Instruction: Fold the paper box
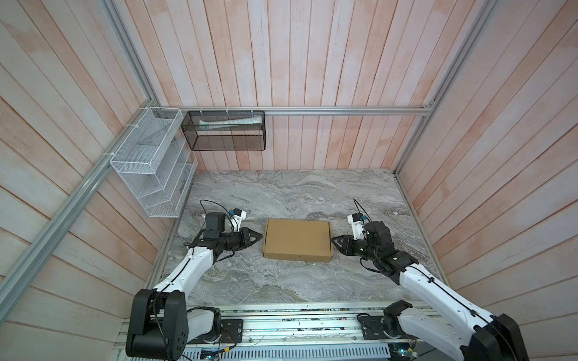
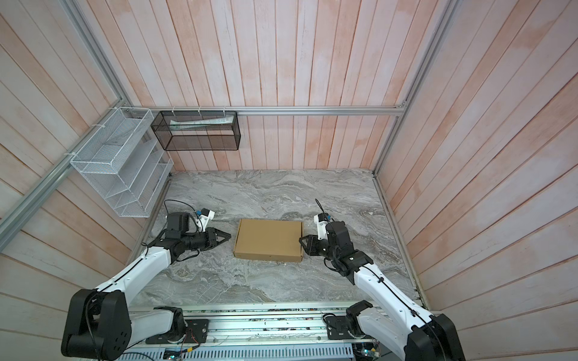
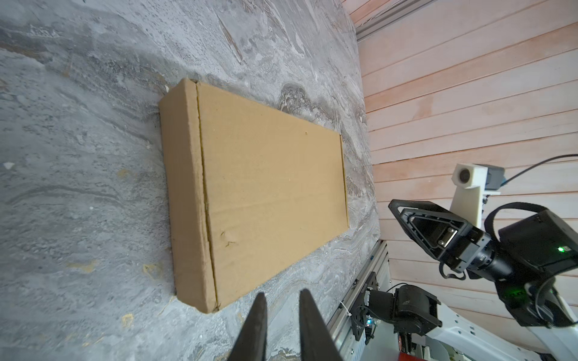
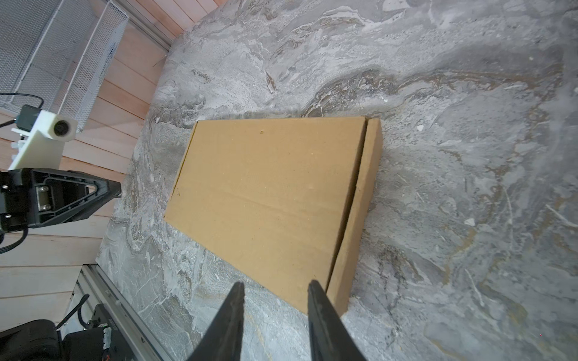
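Note:
The paper box (image 1: 297, 239) (image 2: 269, 239) is a plain tan cardboard mailer, folded shut and lying flat in the middle of the marble table. My left gripper (image 1: 259, 236) (image 2: 228, 236) hovers just off the box's left edge, pointing at it. In the left wrist view its jaws (image 3: 281, 295) stand slightly open with only bare table between them, near a corner of the box (image 3: 269, 193). My right gripper (image 1: 334, 240) (image 2: 301, 239) is at the box's right edge, open and empty. In the right wrist view, one of its fingertips (image 4: 314, 286) overlaps the box (image 4: 269, 200).
A white wire rack (image 1: 150, 165) hangs on the left wall and a black mesh basket (image 1: 225, 131) on the back wall. Wooden walls close in three sides. A metal rail (image 1: 297, 325) carrying both arm bases runs along the front edge.

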`<state>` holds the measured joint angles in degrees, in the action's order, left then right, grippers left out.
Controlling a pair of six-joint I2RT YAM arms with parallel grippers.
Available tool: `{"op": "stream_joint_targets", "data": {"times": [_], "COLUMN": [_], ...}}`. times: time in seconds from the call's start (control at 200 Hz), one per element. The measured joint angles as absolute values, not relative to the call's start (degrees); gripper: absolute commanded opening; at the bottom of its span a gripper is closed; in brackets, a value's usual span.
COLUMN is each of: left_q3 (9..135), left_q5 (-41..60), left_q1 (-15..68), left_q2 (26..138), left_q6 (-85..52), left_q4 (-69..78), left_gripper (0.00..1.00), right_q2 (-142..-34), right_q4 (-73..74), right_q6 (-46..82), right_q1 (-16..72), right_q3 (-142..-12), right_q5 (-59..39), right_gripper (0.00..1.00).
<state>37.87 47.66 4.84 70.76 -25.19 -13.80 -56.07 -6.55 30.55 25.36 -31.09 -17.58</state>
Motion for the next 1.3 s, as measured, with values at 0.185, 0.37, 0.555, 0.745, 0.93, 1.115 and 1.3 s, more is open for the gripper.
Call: {"op": "stream_joint_targets", "data": {"times": [0.185, 0.37, 0.555, 0.745, 0.93, 1.115, 1.3], "left_q3": [37.65, 37.65, 37.67, 38.50, 38.92, 38.54, 34.70], "left_q5": [46.98, 44.62, 41.08, 35.29, 28.51, 19.20, 9.32], "left_q1": [4.84, 4.38, 2.87, 2.68, 2.66, 2.66, 2.63], "left_q2": [67.96, 66.72, 66.00, 67.20, 68.69, 69.21, 68.71], "left_q6": [-25.61, -26.09, -26.48, -25.52, -25.65, -24.75, -23.03], "left_q4": [-14.17, -14.17, -12.84, -11.42, -8.97, -6.35, -1.30], "left_gripper": [0.27, 0.48, 0.68, 1.00, 1.00, 1.00, 1.00], "right_q2": [-56.07, -56.01, -54.83, -52.05, -49.93, -49.63, -52.42], "right_q4": [-7.53, -7.16, -3.81, 1.56, 6.26, 11.77, 16.32], "right_q6": [29.71, 29.39, 28.29, 25.85, 23.16, 21.41, 21.17], "right_q1": [25.36, 25.36, 25.36, 24.60, 21.30, 17.10, 12.47], "right_q3": [-31.09, -31.09, -29.56, -24.60, -21.71, -19.35, -17.50], "right_q5": [-16.51, -14.79, -9.21, -1.52, 2.46, 4.67, 6.42], "right_gripper": [0.37, 0.39, 0.49, 0.72, 0.84, 0.95, 0.98]}}
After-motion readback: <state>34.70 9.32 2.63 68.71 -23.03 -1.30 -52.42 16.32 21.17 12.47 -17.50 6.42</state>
